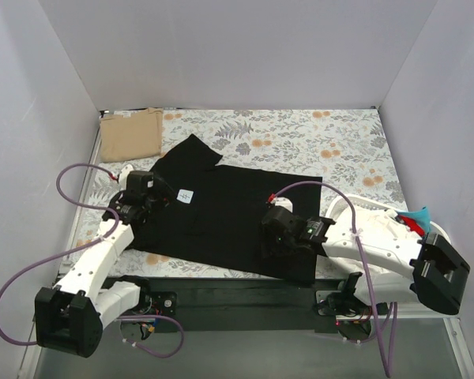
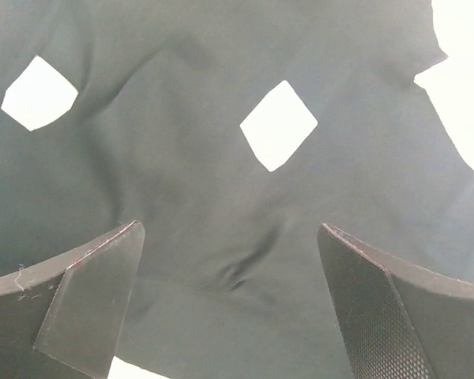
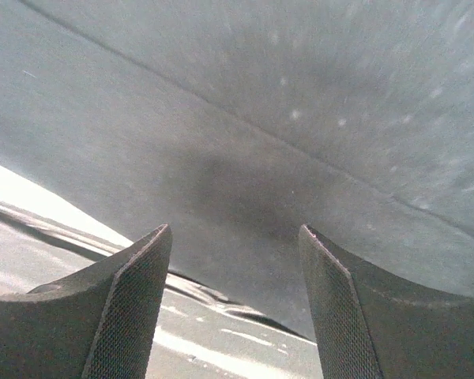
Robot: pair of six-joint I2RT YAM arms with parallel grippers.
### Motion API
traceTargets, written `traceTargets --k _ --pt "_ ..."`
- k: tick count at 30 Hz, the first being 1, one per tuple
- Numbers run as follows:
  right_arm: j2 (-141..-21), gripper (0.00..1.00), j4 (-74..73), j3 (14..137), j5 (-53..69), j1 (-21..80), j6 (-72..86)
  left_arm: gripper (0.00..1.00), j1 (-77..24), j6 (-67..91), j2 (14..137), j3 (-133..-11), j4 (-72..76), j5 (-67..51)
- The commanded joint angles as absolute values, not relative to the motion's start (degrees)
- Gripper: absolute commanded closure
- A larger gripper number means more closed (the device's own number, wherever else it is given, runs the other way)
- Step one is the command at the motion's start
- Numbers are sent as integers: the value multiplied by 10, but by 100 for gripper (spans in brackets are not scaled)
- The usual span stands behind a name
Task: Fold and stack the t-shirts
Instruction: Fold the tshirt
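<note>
- Black cotton makes up the larger t-shirt (image 1: 221, 213), which lies spread and mostly flat across the middle of the floral cloth (image 1: 324, 142). One sleeve points toward the far left.
- Its white square label (image 1: 185, 195) faces up near the collar.
- The tan t-shirt (image 1: 132, 133) sits folded at the far left corner of the cloth. It is not touching the black t-shirt and lies well apart from the right arm.
- The left fingers (image 2: 87, 292) are spread wide over the left part of the black t-shirt, close to the collar.
- In the left wrist view, black fabric fills the whole gap between them. The label (image 2: 278, 125) lies just ahead of that gap, and a small pucker of cloth sits between the tips.
- A second bright patch (image 2: 38, 92) shows to the left of the label; what it is cannot be told.
- The right fingers (image 3: 126, 308) are also wide apart, over the near right part of the black t-shirt.
- In the right wrist view, dark fabric stretches ahead of and between them. The shirt's edge runs diagonally past the left-hand finger, with a pale surface beyond it.
- Neither pair has cloth pinched between its pads. Whether the tips press on the fabric cannot be told.
</note>
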State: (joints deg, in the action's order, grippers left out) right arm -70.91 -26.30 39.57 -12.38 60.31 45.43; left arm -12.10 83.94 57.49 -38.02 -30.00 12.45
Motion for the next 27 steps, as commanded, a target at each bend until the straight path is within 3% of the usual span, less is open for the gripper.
traceTargets --k 1,9,16,27 --pt "-676 27 -315 455 -169 573 425 9 -118 790 613 -453 -299 135" --pt "-680 26 -319 537 -128 367 281 10 -125 680 807 -680 -280 128" --pt "-803 28 -281 635 -62 180 187 12 -128 638 980 -856 -273 142" --pt "-950 30 -255 706 -16 110 170 14 -130 603 1247 -1105 -274 145"
